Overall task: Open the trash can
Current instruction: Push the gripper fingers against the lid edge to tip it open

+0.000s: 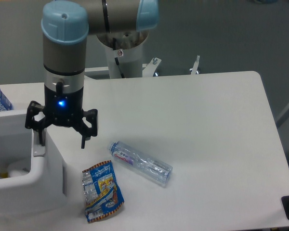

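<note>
Trash can (pixel 19 163) – table's left edge, interior showing. Gripper (pixel 62 137) – fingers spread, holding nothing, above its right rim. Step: approx. at lid/tab; next needs careful contact w/ tab.

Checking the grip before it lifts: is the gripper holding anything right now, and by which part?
Nothing is clearly held. The gripper has its jaws spread open at the edge of the trash can; one finger seems to be by the grey tab.

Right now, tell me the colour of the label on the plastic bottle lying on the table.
Red and white label on the clear bottle, seen in the fixed camera view.
</note>
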